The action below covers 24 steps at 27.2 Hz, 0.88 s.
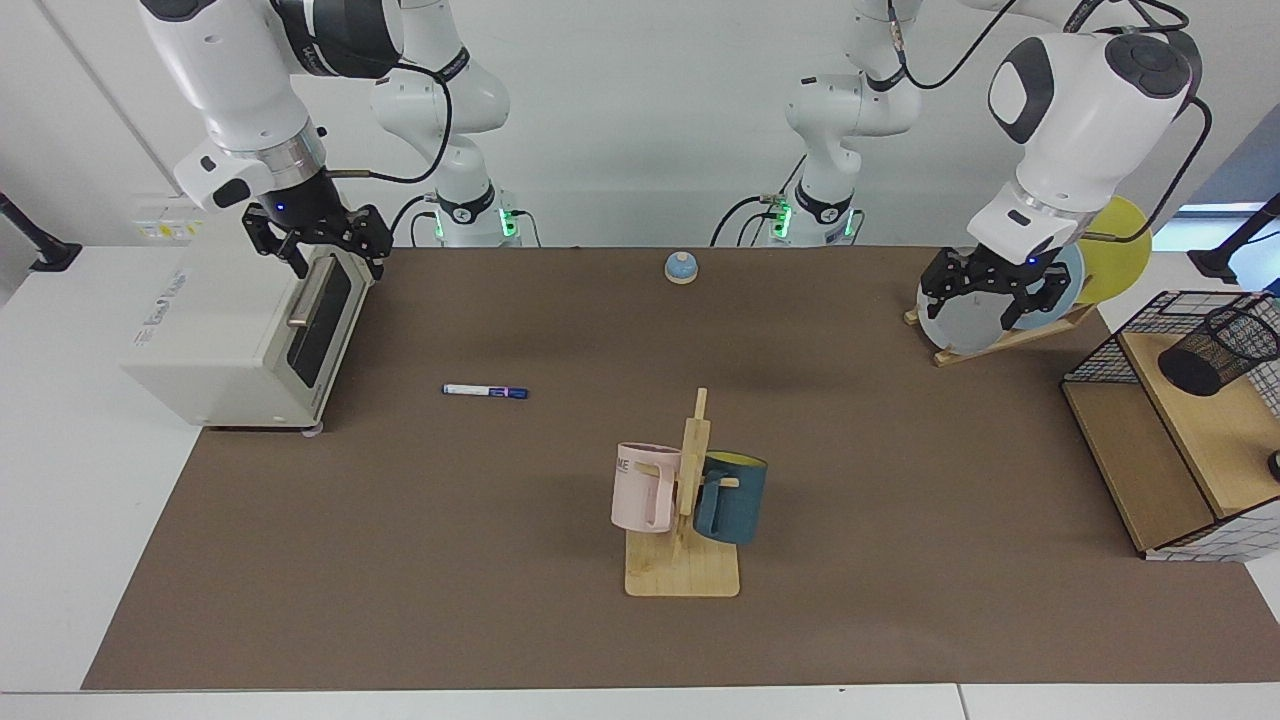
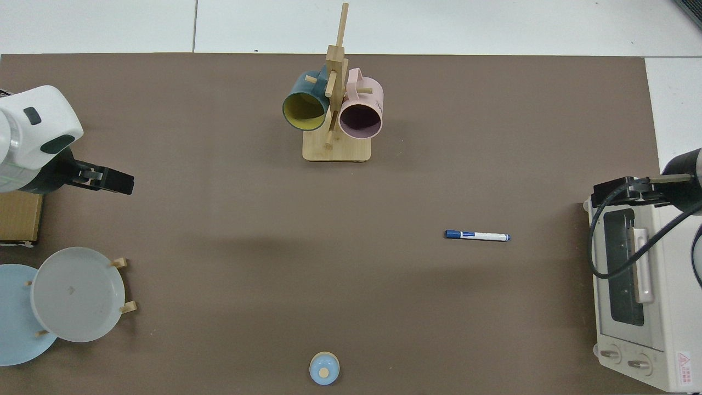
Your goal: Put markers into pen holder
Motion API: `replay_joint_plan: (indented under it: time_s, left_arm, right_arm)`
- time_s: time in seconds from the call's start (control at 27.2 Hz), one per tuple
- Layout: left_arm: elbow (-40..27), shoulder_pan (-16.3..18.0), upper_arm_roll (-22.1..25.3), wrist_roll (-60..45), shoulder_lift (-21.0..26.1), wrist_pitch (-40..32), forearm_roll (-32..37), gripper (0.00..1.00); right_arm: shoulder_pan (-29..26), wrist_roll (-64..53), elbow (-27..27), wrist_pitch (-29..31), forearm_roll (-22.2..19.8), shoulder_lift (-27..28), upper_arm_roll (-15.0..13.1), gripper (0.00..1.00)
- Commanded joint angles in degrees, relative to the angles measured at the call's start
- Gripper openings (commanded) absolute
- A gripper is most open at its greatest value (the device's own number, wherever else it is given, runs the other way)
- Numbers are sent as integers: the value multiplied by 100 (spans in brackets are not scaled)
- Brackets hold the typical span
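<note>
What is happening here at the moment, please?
Nothing is being handled yet. The marker lies flat on the brown mat, untouched. The pen holder sits on the wire-and-wood shelf at the table's edge, and no marker shows in it. The right gripper hangs open above the toaster oven, nearer the marker. The left gripper hangs open in front of the plate rack, near the shelf. Neither holds anything.

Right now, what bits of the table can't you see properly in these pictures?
- The black wire-mesh pen holder: missing from the top view, outside its edge.
- The slim white marker with blue cap: its printed label is too small to read in either view.
- The pink mug: its lettering is partly hidden by the wooden mug stand in the facing view.
</note>
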Motion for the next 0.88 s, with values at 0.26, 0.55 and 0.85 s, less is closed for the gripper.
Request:
replay_joint_plan:
  time_s: [0.26,0.55,0.85]
  left_arm:
    - [30,-42,-17,14,75,-26,29,100]
    - [30,-51,-8,23,40,-114,29,100]
    - [-22,-7,18,14,-13,-123,29,100]
  right_arm:
    - [-98,-173,-151,105,-39,-125,28,100]
    - [-230,-68,-256,966,-66,-90,28,100]
    - [-186,1819,-353,1019,4,-134,37,100]
